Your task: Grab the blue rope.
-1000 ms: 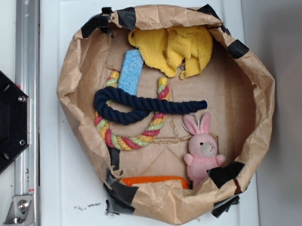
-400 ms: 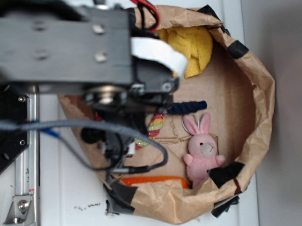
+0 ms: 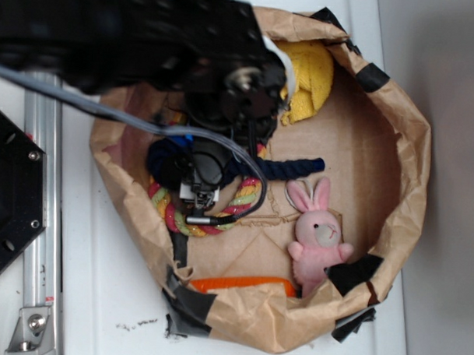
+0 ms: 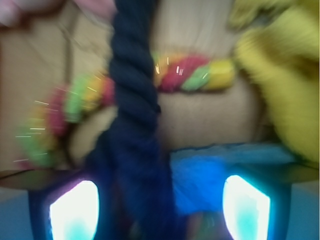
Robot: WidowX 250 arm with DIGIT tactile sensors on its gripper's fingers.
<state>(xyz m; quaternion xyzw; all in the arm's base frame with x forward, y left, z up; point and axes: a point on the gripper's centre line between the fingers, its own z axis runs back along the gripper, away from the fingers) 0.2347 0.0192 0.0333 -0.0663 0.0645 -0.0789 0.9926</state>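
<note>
Your gripper (image 4: 160,210) stands with its two fingers (image 4: 75,210) wide apart, and you see them glowing at the bottom of the wrist view, one on each side. Between them, closer to the left finger, runs the blue rope (image 4: 134,100); whether any finger touches it you cannot tell, because this view is blurred. Just beside the rope, between the fingers, sits a light blue spongy block (image 4: 200,175). Beyond the block, the striped rope ring (image 4: 185,75) passes under the blue rope, and the yellow cloth (image 4: 280,85) fills the right side.

From the exterior view, the arm (image 3: 148,34) reaches in from the upper left and hides most of the blue rope (image 3: 296,167); only its free end shows, lying flat to the right of the gripper (image 3: 202,172), and a dark loop at the left. The rope ring (image 3: 244,199) curves out below the gripper. To the right of the rope's end and lower sits the pink bunny (image 3: 319,239), near but apart. Everything lies inside the brown paper nest (image 3: 409,152), with an orange strip (image 3: 241,283) at its lower rim.
</note>
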